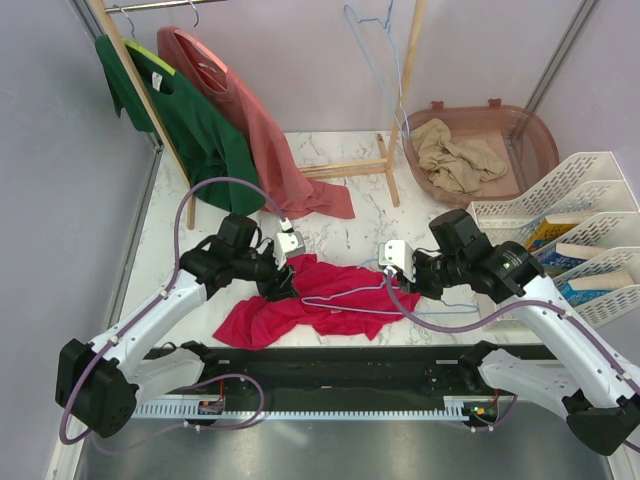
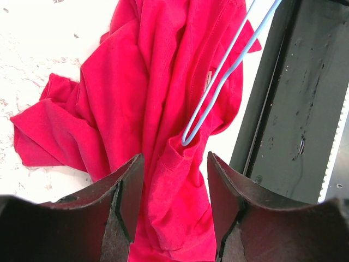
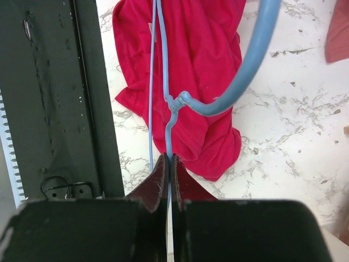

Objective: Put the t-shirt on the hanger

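Observation:
The crimson-red t-shirt [image 1: 290,305] lies crumpled on the marble table between my two grippers. The pale-blue wire hanger [image 1: 345,292] lies across it. My left gripper [image 1: 283,275] is open, and its jaws straddle a fold of the t-shirt [image 2: 163,98] in the left wrist view. There one corner of the hanger [image 2: 218,87] is tucked into a fold of the cloth just ahead of the left gripper [image 2: 174,180]. My right gripper [image 1: 388,268] is shut on the hanger wire [image 3: 166,82] just below its hook, above the t-shirt [image 3: 202,54]; the jaws [image 3: 169,164] pinch the wire.
A salmon-pink shirt [image 1: 270,140] and a dark green shirt [image 1: 200,125] hang on the wooden rack at the back left, and a spare hanger [image 1: 375,50] hangs beside them. A brown basket [image 1: 530,130] with beige cloth stands at the back right, with white file racks [image 1: 570,240] on the right. A black strip [image 1: 350,365] runs along the near edge.

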`<move>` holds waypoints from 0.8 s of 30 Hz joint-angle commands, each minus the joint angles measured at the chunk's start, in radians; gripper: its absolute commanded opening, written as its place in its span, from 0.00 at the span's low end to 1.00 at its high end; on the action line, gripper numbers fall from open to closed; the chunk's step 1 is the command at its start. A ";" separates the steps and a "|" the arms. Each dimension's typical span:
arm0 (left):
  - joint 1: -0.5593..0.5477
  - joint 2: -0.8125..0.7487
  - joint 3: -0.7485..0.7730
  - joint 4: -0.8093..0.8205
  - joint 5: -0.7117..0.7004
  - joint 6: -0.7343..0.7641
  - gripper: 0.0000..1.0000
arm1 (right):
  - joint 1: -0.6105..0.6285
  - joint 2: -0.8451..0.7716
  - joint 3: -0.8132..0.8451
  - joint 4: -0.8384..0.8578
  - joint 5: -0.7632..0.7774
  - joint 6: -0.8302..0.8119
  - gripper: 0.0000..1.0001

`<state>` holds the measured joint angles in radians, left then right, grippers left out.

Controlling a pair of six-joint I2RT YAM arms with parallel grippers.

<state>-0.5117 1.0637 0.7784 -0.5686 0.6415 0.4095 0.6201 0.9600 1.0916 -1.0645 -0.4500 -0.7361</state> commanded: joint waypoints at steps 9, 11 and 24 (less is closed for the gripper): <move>0.006 -0.030 -0.021 0.032 0.015 0.026 0.57 | 0.004 0.051 -0.042 0.040 -0.012 -0.042 0.00; 0.004 -0.030 -0.025 0.032 0.012 0.038 0.57 | 0.004 0.057 -0.050 0.066 -0.022 -0.037 0.00; 0.004 0.036 -0.059 0.018 -0.013 0.182 0.50 | 0.004 0.166 -0.044 0.181 -0.113 -0.032 0.00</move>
<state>-0.5117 1.0756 0.7322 -0.5671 0.6250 0.4946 0.6201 1.1069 1.0363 -0.9485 -0.5056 -0.7551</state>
